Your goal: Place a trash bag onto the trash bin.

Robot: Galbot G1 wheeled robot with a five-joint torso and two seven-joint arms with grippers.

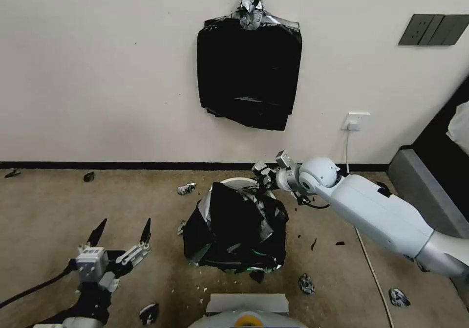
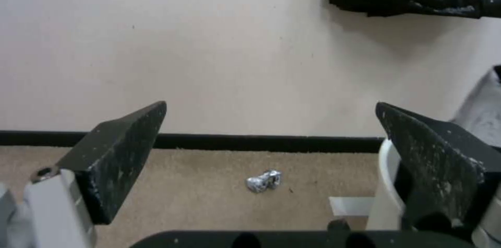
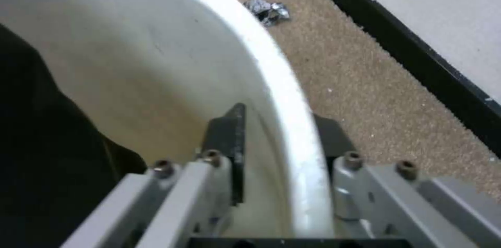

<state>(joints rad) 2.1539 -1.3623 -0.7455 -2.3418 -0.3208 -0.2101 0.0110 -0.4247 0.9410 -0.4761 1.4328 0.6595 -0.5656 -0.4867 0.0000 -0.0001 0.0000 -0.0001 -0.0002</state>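
The bin [image 1: 240, 183] stands on the carpet [image 1: 58, 210] at centre of my head view, close to the wall [image 1: 97, 74]. The bag [image 1: 234, 230] is draped over the bin's near side, covering the rim from about 3 through 6 to 9 o'clock and hanging down the outer wall to the floor; the far rim at 12 o'clock is bare white.

My right gripper [image 1: 264, 174] is at the bin's far rim, about 1 o'clock. In the right wrist view its jaws straddle the bare rim [image 3: 292, 123], one finger inside the bin, one outside; the bag [image 3: 47, 154] lies beside the inner finger, not between the jaws. Jaws apart, holding nothing.

My left gripper [image 1: 122, 232] hovers over the carpet at 8 o'clock from the bin, well apart from the bag, jaws wide apart and empty.

A bundle [image 1: 249, 74] of black bags hangs on the wall above. Crumpled scraps [image 1: 186, 188] lie on the carpet.
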